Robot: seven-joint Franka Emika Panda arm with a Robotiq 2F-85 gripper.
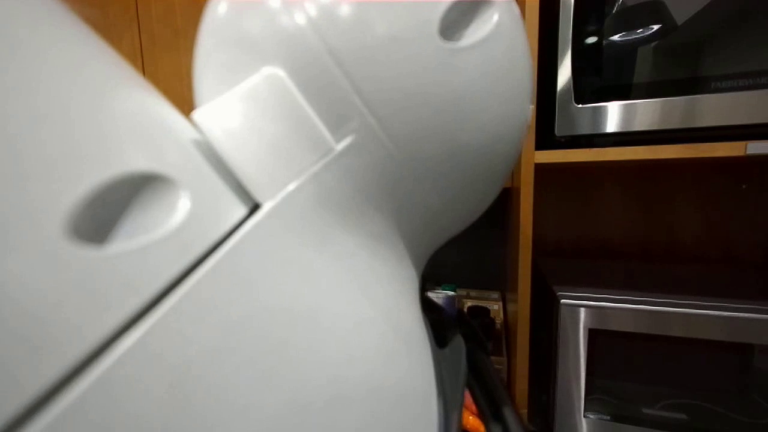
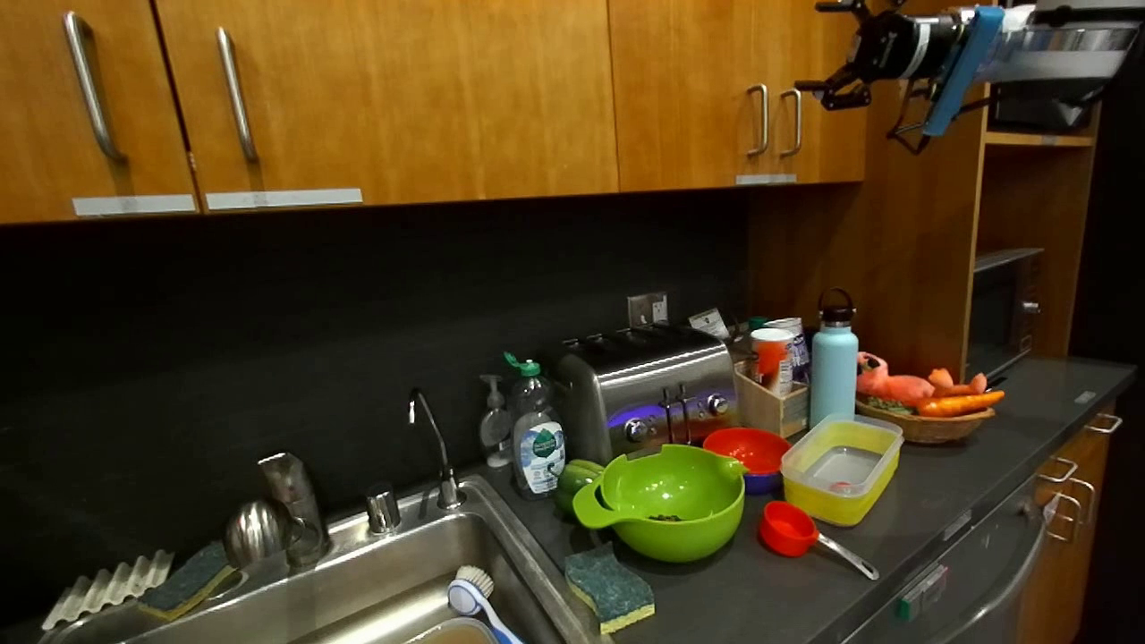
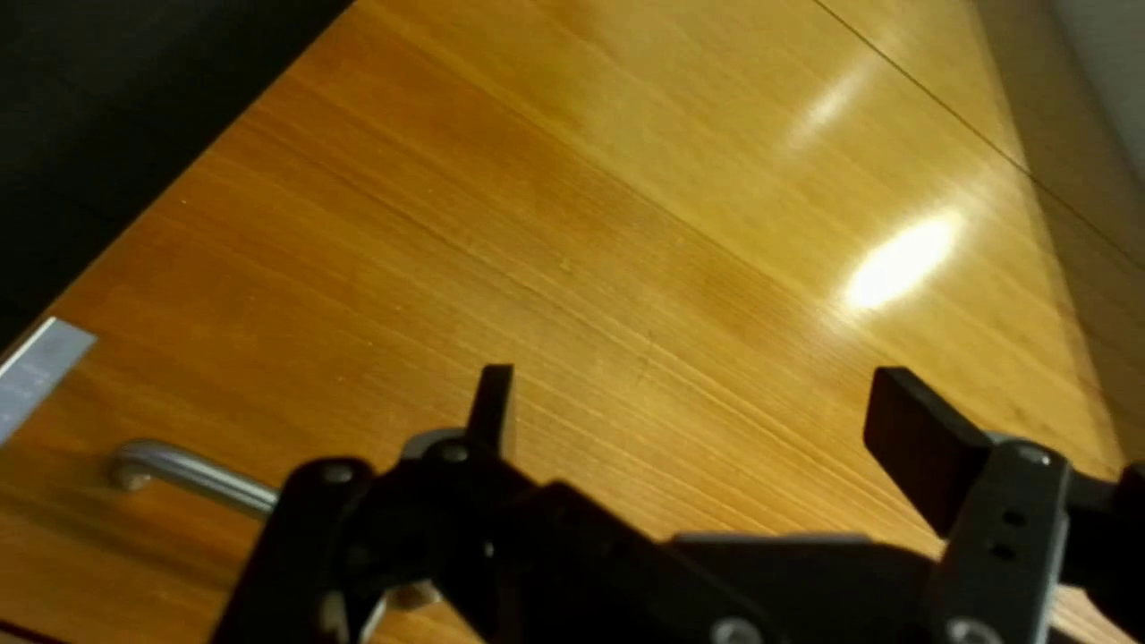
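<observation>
My gripper [image 3: 693, 411] is open: in the wrist view its two black fingers [image 3: 921, 447] stand wide apart in the lower part of the frame, and between them I see only wood. This wood is a cabinet door [image 3: 581, 313], the thing nearest to me, and it fills most of the frame. How close it is to my fingers, I cannot tell. At the lower left of the same frame a steel bar handle [image 3: 201, 478] sits on this door, partly hidden behind my gripper, and at the left edge there is a pale label strip [image 3: 40, 380].

In an exterior view my gripper is in the upper right of the frame, just beside two cabinet handles [image 2: 761, 119]. My white arm [image 1: 288, 288] covers the left and the middle of an exterior view.

Farther, in the lower part of the other exterior view, the dark grey tabletop [image 2: 733, 599] carries a green and yellow sponge [image 2: 611, 586], a red measuring cup [image 2: 787, 528], a green mixing bowl [image 2: 680, 537] and a yellow food container [image 2: 836, 492]. Behind them stand a dish soap bottle [image 2: 541, 452], a steel toaster [image 2: 657, 376] and a light blue water bottle [image 2: 833, 376]; at the right of these, a wicker basket [image 2: 939, 430] holds an orange carrot [image 2: 962, 404]. At the lower left, a brush [image 2: 471, 595] lies in a steel sink [image 2: 402, 572].

Farthest, a Farberware microwave [image 1: 666, 114] occupies the upper right of the view that my white arm covers.
</observation>
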